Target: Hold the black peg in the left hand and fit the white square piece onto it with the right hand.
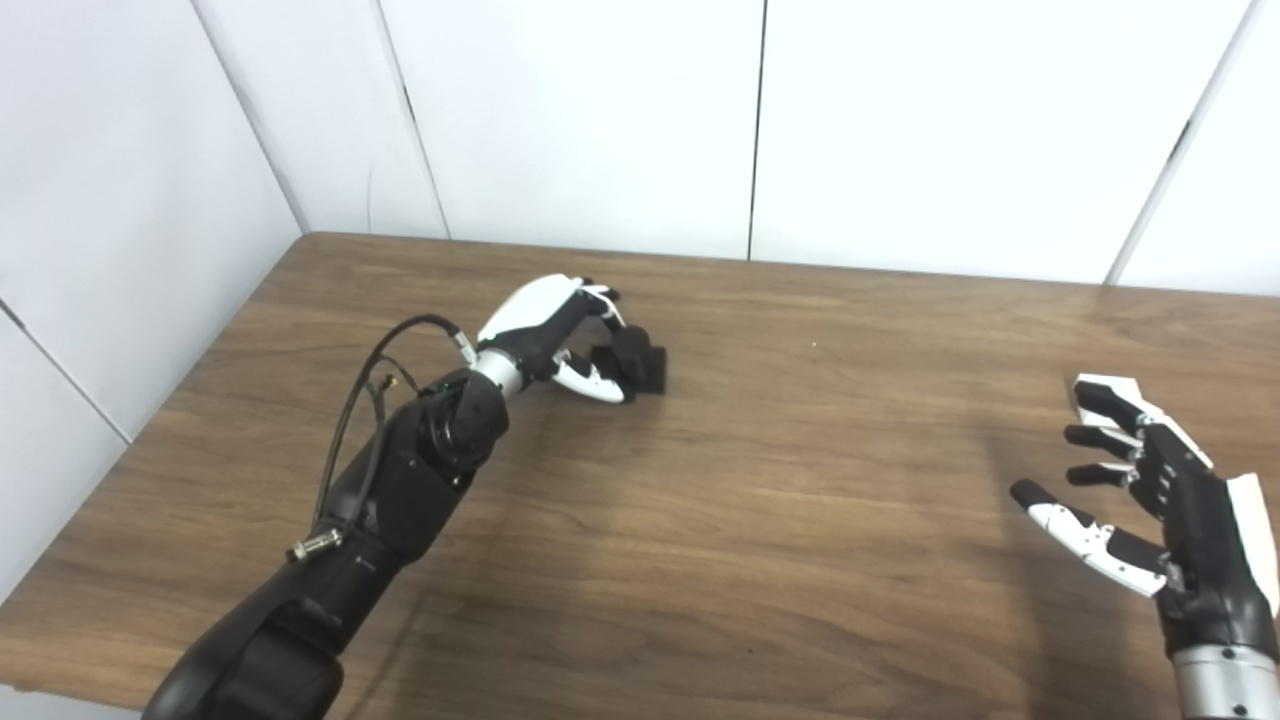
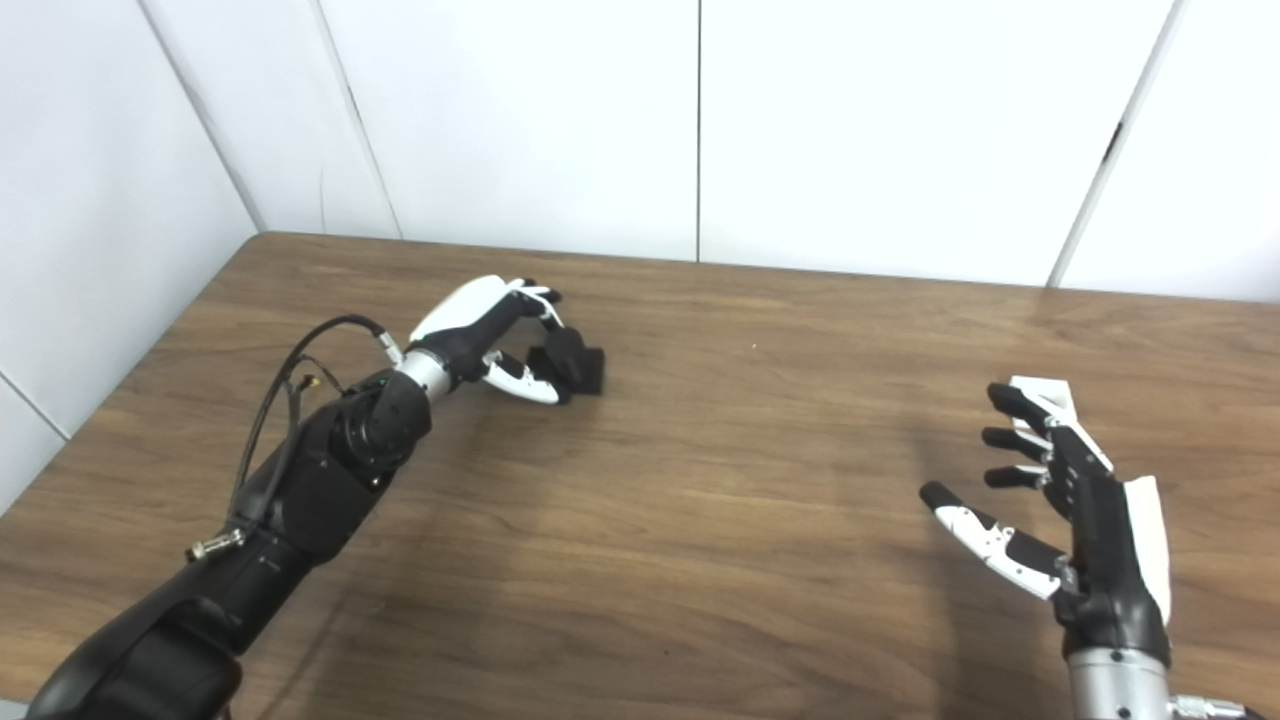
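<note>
Nearest the camera, at the lower right, the right hand [image 1: 1150, 510] hangs over the wooden table [image 1: 800, 520] with its palm turned inward, its fingers [image 1: 1100, 405] spread apart and stretched toward the left, and its thumb [image 1: 1075, 525] held out below them; nothing sits between them. Just behind those fingertips a white piece [image 2: 1045, 392] with angular edges shows against the wood, mostly hidden by the hand, so its full outline cannot be made out, nor whether the fingers touch it. On the other side, the left arm [image 1: 400, 490] reaches in from the lower left corner, dark and bulky, with a looped black cable [image 1: 385, 350] at its wrist. Left of the middle of the table the left hand [image 1: 560, 340], white on its back, bends down over the black peg [image 1: 640, 365]. That peg is matte black and blocky, with squared faces and a flat outer side, resting low on the table surface well apart from the right hand. Left fingers [image 2: 545, 300] curl over its top and the black-tipped white thumb [image 2: 525, 382] comes in beneath its near side, closing around it, though the peg's underside appears to remain on the wood. White wall panels [image 1: 600, 120] stand behind the table
</note>
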`<act>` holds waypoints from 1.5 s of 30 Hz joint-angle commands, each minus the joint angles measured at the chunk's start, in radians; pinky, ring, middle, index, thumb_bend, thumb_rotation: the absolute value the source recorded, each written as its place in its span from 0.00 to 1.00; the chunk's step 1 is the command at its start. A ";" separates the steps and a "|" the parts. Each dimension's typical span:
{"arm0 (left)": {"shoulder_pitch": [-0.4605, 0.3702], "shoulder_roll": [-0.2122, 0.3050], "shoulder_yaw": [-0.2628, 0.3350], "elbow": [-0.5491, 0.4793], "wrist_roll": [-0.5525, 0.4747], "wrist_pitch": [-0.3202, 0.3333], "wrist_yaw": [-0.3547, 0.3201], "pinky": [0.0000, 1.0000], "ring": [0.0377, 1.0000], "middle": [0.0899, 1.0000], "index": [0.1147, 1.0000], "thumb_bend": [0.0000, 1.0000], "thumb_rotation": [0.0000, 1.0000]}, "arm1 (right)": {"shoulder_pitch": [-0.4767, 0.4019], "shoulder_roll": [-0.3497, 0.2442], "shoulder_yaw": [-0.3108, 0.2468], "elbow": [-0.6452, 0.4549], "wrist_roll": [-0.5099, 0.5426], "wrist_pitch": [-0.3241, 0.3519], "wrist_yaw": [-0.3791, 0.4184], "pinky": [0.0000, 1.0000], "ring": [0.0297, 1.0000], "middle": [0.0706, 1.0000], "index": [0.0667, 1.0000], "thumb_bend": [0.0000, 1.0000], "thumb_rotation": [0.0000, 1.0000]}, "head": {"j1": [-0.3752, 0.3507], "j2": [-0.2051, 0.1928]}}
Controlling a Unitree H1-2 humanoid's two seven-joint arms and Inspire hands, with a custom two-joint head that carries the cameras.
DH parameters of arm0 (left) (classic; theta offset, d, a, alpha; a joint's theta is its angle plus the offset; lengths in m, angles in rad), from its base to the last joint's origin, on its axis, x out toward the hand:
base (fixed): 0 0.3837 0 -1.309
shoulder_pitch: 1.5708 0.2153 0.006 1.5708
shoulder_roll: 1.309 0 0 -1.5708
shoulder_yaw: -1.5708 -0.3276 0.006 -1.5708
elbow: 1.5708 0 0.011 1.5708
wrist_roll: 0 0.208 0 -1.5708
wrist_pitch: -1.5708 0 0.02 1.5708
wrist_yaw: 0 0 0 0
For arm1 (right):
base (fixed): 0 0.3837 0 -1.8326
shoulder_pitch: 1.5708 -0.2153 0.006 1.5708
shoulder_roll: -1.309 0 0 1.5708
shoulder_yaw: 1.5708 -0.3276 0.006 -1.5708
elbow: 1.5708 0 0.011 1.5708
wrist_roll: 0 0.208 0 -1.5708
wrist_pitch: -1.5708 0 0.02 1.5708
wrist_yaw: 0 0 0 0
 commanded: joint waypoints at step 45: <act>0.145 -0.138 -0.258 -0.172 0.035 -0.337 -0.146 1.00 1.00 0.95 0.43 0.52 0.08 | -0.021 -0.001 -0.002 0.010 -0.024 -0.103 -0.040 0.58 0.72 0.79 0.76 0.55 0.25 | -0.075 0.023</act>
